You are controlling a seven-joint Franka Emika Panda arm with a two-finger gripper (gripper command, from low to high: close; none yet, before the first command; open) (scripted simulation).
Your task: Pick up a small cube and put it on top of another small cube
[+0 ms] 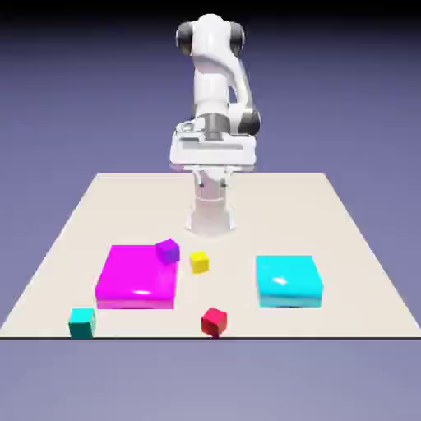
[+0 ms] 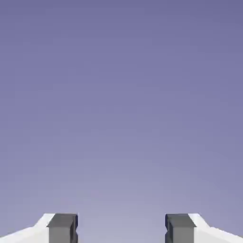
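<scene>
Below our open, empty tool (image 2: 121, 228) waits the yellow cube (image 1: 215, 321); we're likely pre-grasp, so reach down next.

"Can you read any text, label, brand or number?"
"None that I can make out."
"Any signs, then?"
"No, I can't read one in either view."

Glossy highlights marked the smooth, plastic-looking magenta block (image 1: 136, 278) at seven o'clock and cyan block (image 1: 288, 279) at five. The counter (image 1: 247, 234) appeared matt; the arm (image 1: 212, 82) wore smooth white.
</scene>
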